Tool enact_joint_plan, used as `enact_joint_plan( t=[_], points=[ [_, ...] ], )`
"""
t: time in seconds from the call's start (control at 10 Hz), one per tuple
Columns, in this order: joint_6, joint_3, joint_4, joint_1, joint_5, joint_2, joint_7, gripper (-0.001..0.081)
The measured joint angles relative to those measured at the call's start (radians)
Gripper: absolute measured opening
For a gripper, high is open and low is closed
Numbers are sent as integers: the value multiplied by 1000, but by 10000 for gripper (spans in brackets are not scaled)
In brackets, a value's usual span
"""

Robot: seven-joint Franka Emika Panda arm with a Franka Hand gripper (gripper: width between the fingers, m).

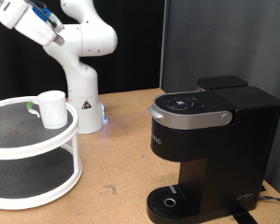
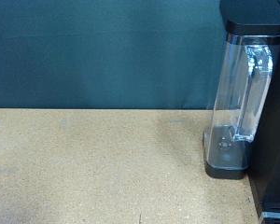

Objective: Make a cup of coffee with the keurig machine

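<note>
The white cup (image 1: 52,108) stands upright on the top tier of a round white two-tier stand (image 1: 14,154) at the exterior view's left. The black keurig machine (image 1: 207,149) stands at the exterior view's right, its silver-grey lid handle (image 1: 189,116) down and its round drip tray (image 1: 168,200) bare. The white arm reaches up out of the exterior view's top left corner, and the gripper shows there. The wrist view shows no fingers, only the machine's clear water tank (image 2: 238,103) and black side over the wooden table.
The arm's white base (image 1: 81,84) with a blue light stands behind the stand. The wooden table (image 1: 117,159) lies between stand and machine. A dark curtain hangs behind. A cable runs off the machine at the exterior view's lower right.
</note>
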Motion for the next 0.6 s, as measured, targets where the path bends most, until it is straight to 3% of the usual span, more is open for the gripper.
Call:
enact_joint_plan(
  t=[0.6],
  points=[
    [-44,-147,32,-58,-17,-16,-56,0]
  ],
)
